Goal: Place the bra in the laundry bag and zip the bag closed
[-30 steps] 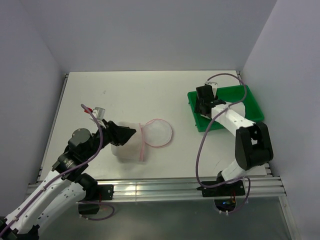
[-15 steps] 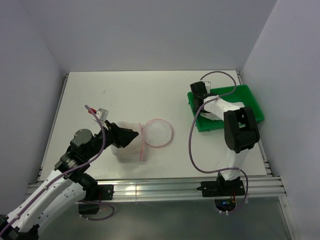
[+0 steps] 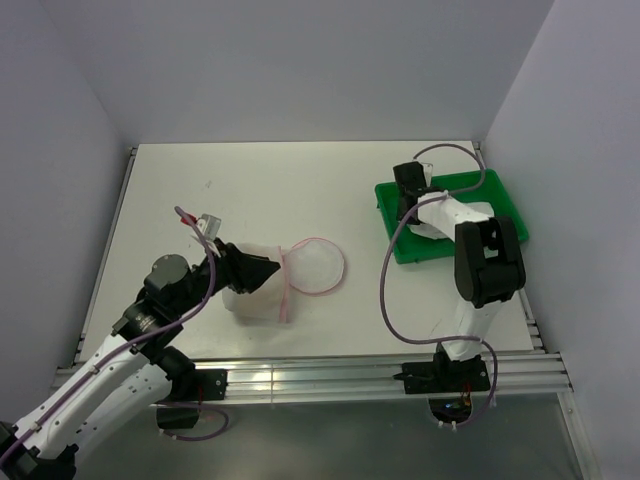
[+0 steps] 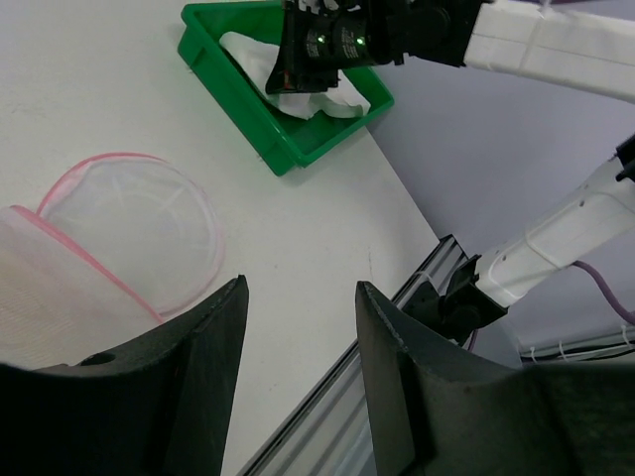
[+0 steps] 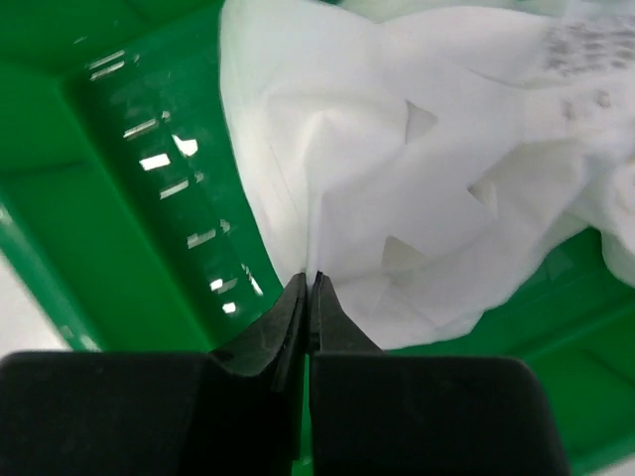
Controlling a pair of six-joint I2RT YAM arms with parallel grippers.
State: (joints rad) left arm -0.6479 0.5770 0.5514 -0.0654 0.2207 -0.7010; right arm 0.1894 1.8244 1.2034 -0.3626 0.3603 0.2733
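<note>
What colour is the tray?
The tray is bright green; the left wrist view shows it best.

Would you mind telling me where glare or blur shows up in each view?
Right wrist: glare streaks on the green tray wall, bra nearly washed out. Left wrist: left gripper dark and soft. Top external: even light, no glare.

The bra (image 5: 417,188) lies crumpled in the green tray (image 4: 243,104). It looks pale, almost white, in soft folds, one fold pinched in my right gripper (image 5: 310,283). The laundry bag (image 3: 255,290) sits left of centre on the table (image 3: 300,190), unzipped, with its pink-rimmed lid flap (image 3: 315,266) lying flat beside it.
</note>
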